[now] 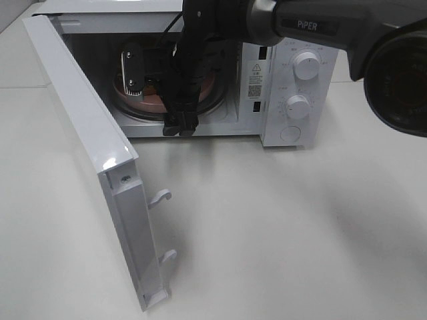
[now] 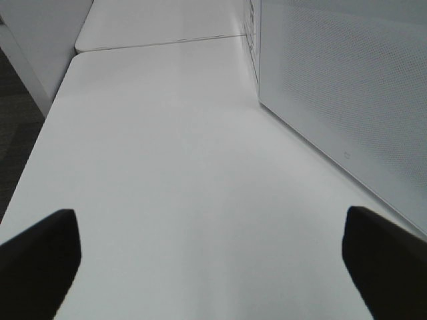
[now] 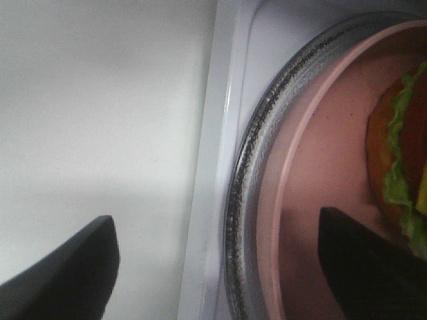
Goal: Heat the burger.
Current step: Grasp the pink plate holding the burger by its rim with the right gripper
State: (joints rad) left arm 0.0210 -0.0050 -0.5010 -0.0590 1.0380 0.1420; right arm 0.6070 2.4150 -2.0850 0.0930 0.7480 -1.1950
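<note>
The burger, an orange-brown bun with green lettuce, lies on a salmon-pink plate inside the open microwave. The plate rests on the glass turntable. My right gripper is open at the oven's mouth. One finger hangs over the plate near the burger, the other over the table outside, with the plate rim between them. In the high view the right gripper and its arm hide most of the burger, and only a bit of it shows on the plate. Beside the microwave's perforated side, my left gripper is open over bare table, holding nothing.
The microwave door stands swung out to the left, with its latch hooks sticking out near the front. Two knobs and a round button sit on the control panel. The table's left edge drops off near the left arm.
</note>
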